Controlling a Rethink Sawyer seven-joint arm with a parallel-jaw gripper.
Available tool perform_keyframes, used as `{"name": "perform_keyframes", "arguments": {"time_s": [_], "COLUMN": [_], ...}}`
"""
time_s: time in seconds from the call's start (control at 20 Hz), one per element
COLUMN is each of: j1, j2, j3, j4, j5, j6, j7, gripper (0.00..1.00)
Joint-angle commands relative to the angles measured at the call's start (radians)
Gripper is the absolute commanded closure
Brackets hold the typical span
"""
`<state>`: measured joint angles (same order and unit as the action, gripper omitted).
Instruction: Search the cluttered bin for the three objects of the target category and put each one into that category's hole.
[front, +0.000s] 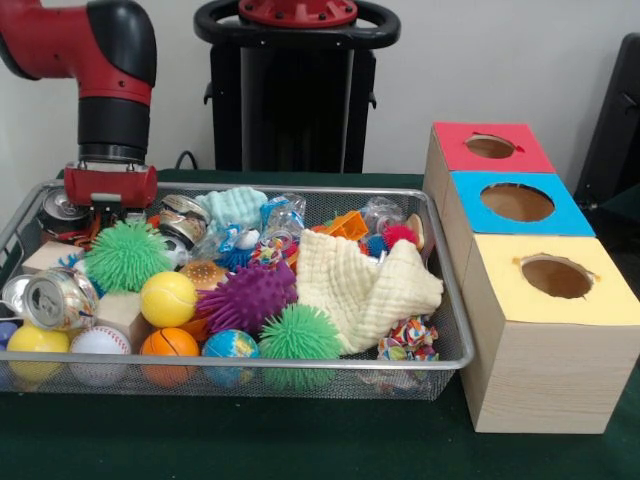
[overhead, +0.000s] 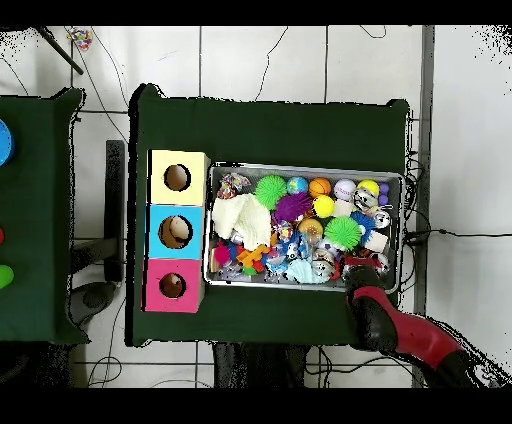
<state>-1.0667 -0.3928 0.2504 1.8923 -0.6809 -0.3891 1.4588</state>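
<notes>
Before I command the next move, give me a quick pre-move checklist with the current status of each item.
1. Gripper over the wire bin, at its back corner by the cans: ok.
2. Gripper open or shut: cannot tell, its tips are hidden among the clutter.
3. Anything held: cannot tell.
4. Red box, blue box and yellow box holes unobstructed: ok.
5. Clutter uncovered: not ok, the cream cloth drapes over items.
6. Boxes beside the bin: ok.

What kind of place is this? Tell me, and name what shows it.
Probably a robot test lab, not a home: a red arm over a wire bin of toys on a green-covered table, three boxes with holes, and cables across the tiled floor.
</notes>
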Motion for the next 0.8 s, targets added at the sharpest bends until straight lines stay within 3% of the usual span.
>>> {"name": "perform_keyframes", "arguments": {"time_s": [0.05,0.45,0.65,0.8], "j1": [0.000,0.012,0.005,0.040], "j2": [0.121,0.106,0.020,-0.066], "j3": [-0.093,-0.075,-0.021,0.011], "j4": [0.046,0.043,0.095,0.133], "j5": [-0.041,-0.038,-0.011,0.033], "j6": [0.195,0.227,0.280,0.331], "j7": [0.114,0.100,0.103,0.105], "gripper": [1.00,1.00,1.00,1.00]}}
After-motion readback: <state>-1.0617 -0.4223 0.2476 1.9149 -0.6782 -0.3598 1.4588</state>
